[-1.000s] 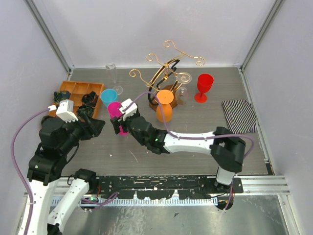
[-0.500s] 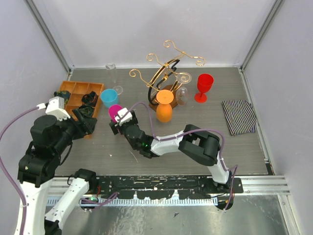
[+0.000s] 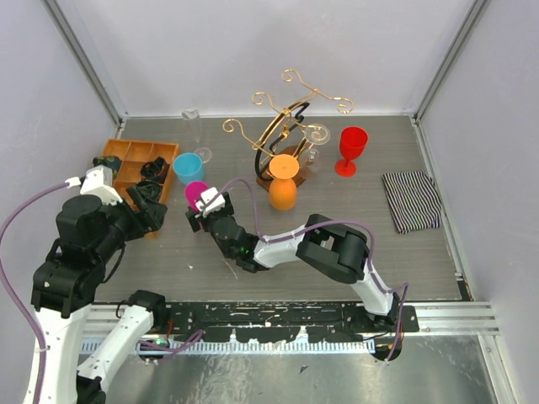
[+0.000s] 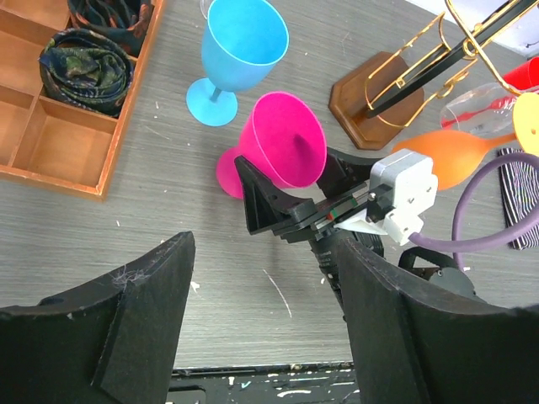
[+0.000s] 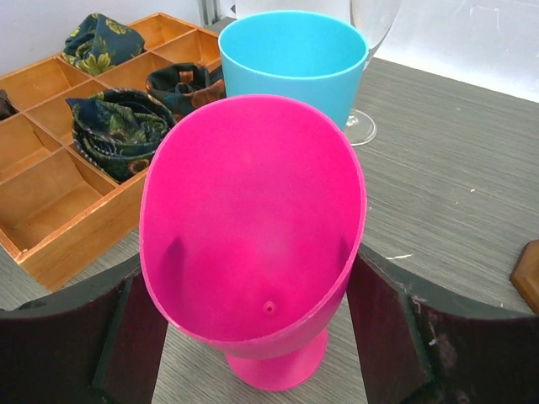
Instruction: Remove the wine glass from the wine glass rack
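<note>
Contact shows on both flanks of the pink wine glass (image 5: 253,219): your right end effector (image 5: 248,286) is clamped on its bowl, one finger on either side (dark press marks show through the plastic in the right wrist view). The glass is off the wine glass rack (image 4: 370,101) and well apart from it, low over the left part of the worktop (image 3: 379,151), near the blue wine glass (image 4: 244,42) and the wooden compartment tray (image 4: 50,151); you cannot tell whether its foot touches the surface. Your left end effector (image 4: 265,278) hangs near it, fingers wide apart with nothing between them. By the rack you have an orange wine glass (image 3: 282,194), a clear wine glass (image 3: 313,158) and, further right, an upright red wine glass (image 3: 352,143).
</note>
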Robot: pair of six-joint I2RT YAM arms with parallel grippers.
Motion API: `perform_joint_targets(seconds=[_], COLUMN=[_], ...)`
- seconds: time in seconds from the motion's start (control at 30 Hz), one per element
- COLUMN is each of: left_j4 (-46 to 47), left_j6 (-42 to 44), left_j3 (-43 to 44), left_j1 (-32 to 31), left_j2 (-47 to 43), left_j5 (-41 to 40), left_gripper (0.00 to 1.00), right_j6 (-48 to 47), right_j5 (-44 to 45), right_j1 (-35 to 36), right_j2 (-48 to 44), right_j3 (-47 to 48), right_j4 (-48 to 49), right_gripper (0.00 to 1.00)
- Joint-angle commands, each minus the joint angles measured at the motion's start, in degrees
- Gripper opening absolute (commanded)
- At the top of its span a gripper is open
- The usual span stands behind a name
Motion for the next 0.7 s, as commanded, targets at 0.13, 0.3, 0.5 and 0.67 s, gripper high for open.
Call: perform_joint_targets(seconds=[0.13, 0.3, 0.5, 0.67], left_j4=[-0.1, 0.2, 1.0, 3.0], left_j6=[-0.9, -0.9, -1.1, -1.4], left_j3=[1.0, 0.4, -0.5, -1.8], left_j1=[0.3, 0.3, 0.2, 0.3], left_j2=[-0.9, -0.8, -1.1, -1.6], left_j5=[-0.3, -0.1, -0.1, -0.8], left_gripper=[0.76, 0.76, 0.76, 0.77], right_j6=[2.1, 2.8, 2.5, 2.9], right_j5=[0.5, -0.1, -0.4, -1.8], right_j1=[0.3, 0.3, 0.3, 2.1], right_j2=[0.5, -0.7, -6.2, -15.6], right_j3=[2.0, 0.9, -2.4, -6.5], right_j4=[2.6, 2.8, 2.5, -3.3], right_gripper=[0.83, 1.00, 1.00, 1.00])
